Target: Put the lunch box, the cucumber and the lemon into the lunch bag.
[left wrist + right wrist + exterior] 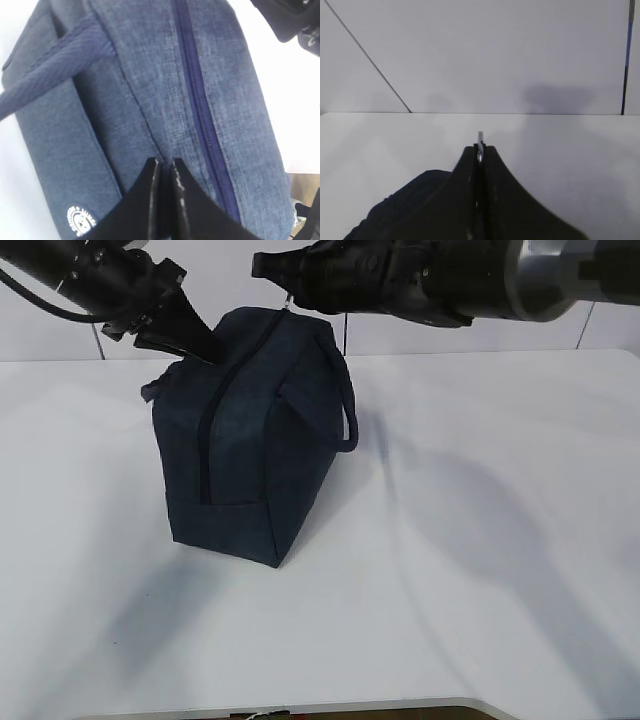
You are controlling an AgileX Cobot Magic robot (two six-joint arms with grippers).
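White table (480,540) — zipped navy lunch bag (250,460), left hand (165,167) pinching its fabric, right hand (480,150) clamping the zipper pull (480,137).

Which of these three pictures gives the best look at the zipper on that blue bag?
The left wrist view: the zipper runs closed along the lunch bag, filling the frame. The exterior view shows it only as a thin dark line down the bag's top and end. The right wrist view shows just a silver bit pinched between closed jaws, probably the pull.

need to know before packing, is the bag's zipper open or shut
Shut. The zipper runs as one closed seam along the top of the bag, with no lining showing. The right gripper pinches a silver pull.
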